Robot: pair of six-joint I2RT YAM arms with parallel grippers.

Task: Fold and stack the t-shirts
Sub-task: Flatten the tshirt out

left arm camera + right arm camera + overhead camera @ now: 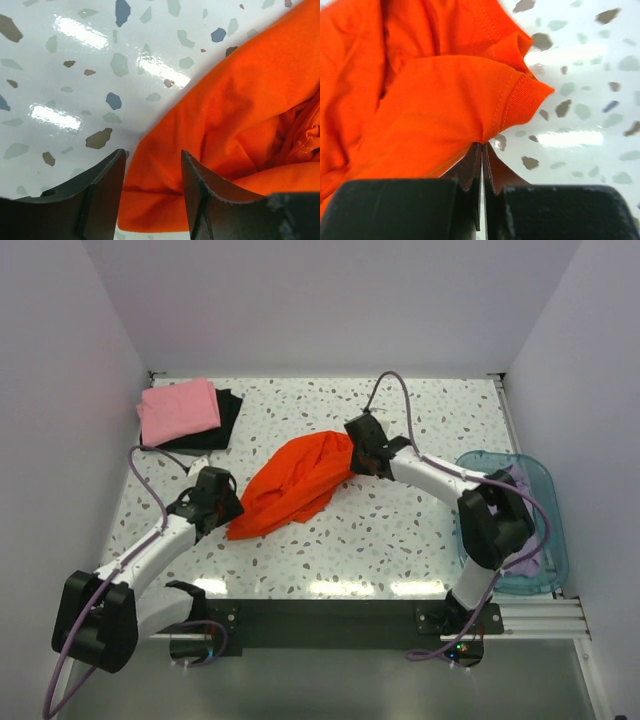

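Note:
The orange-red t-shirt [295,485] lies crumpled in the middle of the table. My right gripper [352,447] is at its far right end and is shut on the cloth just by a ribbed hem [520,100], pinched at the fingertips [483,146]. My left gripper [224,504] is open at the shirt's near left corner, with the orange cloth [235,110] lying between its fingers [152,165]. The pink t-shirt [178,410] lies folded on the black t-shirt [224,426] at the back left. The pale lavender t-shirt [528,560] lies in the basket.
A translucent blue plastic basket [548,502] stands at the table's right edge, next to my right arm's base. White walls close in the back and both sides. The speckled tabletop [400,540] shows around the orange shirt.

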